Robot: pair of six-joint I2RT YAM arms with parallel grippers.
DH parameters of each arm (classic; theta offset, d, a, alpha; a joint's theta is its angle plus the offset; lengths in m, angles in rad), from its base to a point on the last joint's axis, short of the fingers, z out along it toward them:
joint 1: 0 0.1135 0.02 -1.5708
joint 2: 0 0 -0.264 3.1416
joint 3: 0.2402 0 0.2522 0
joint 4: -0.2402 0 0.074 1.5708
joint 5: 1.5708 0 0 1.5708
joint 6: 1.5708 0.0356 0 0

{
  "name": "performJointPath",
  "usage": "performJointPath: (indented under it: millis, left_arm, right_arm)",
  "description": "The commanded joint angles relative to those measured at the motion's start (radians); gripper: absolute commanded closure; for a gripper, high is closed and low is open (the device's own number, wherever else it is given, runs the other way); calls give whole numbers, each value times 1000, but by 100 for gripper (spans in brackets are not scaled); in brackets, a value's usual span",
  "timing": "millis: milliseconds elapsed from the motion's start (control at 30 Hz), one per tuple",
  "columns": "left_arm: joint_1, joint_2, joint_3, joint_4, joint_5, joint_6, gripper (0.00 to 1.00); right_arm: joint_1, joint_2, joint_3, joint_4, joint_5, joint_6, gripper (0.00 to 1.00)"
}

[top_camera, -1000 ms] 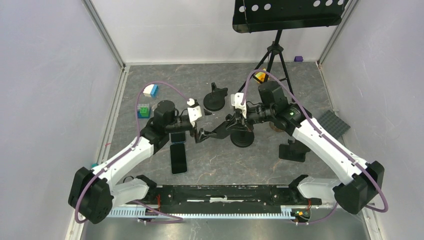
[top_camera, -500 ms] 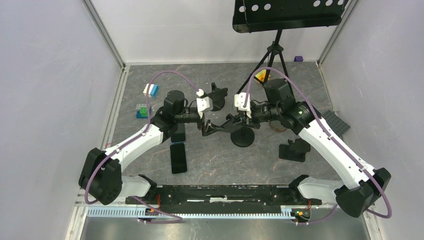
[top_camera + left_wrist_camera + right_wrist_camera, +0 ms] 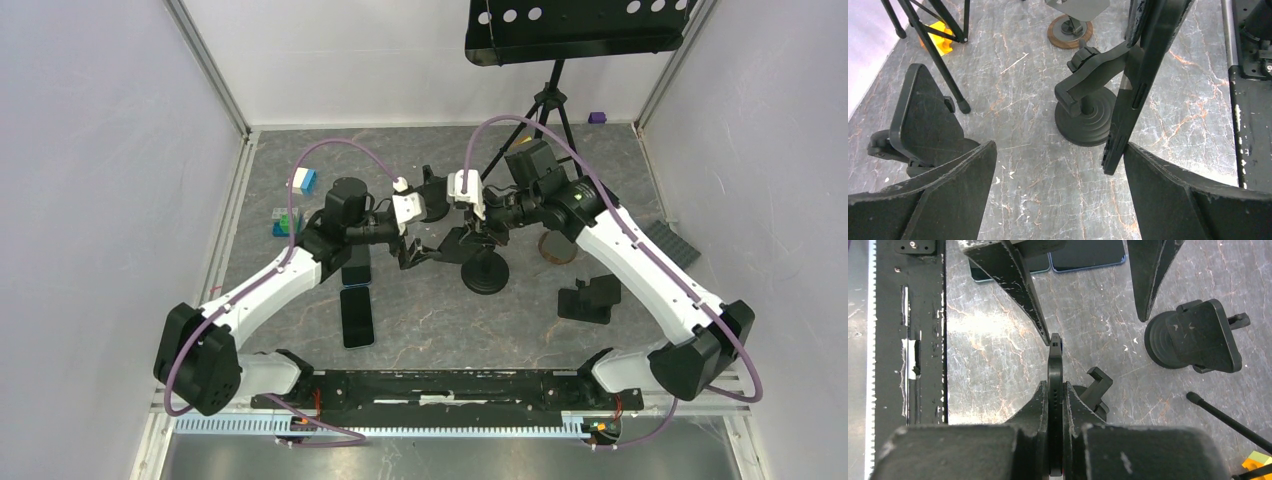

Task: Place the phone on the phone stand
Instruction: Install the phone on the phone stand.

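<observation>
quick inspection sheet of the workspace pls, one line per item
surface: grey marbled table
job's things: phone held edge-up at cradle of phone stand; contact unclear
clutter: two spare phones, spare stand, toy blocks
end effectors: left end effector open, empty; right end effector shut on phone
cables: purple cable looped over each arm
surroundings: grey walls, music stand tripod at back

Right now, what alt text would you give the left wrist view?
A black phone, edge-on and tilted, hangs at the cradle of a round-based stand on a grey marbled table. The open left gripper frames the bottom corners, its right-hand finger right at the phone's lower end. A second stand sits left, tripod legs behind.
</observation>
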Motion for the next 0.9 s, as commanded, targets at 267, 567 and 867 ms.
performJointPath:
  millis: [267,567,867]
  left_arm:
    - [8,14,70,-5,-26,46,0]
    - [-30,61,81,15,-44,65,2]
    - [-89,91,110,23,-133,56,4]
  right_arm:
    - [34,69,134,-115,155,23,100]
    - [37,72,175,-199,210,-5,100]
    - [36,52,134,-264,267,-47,100]
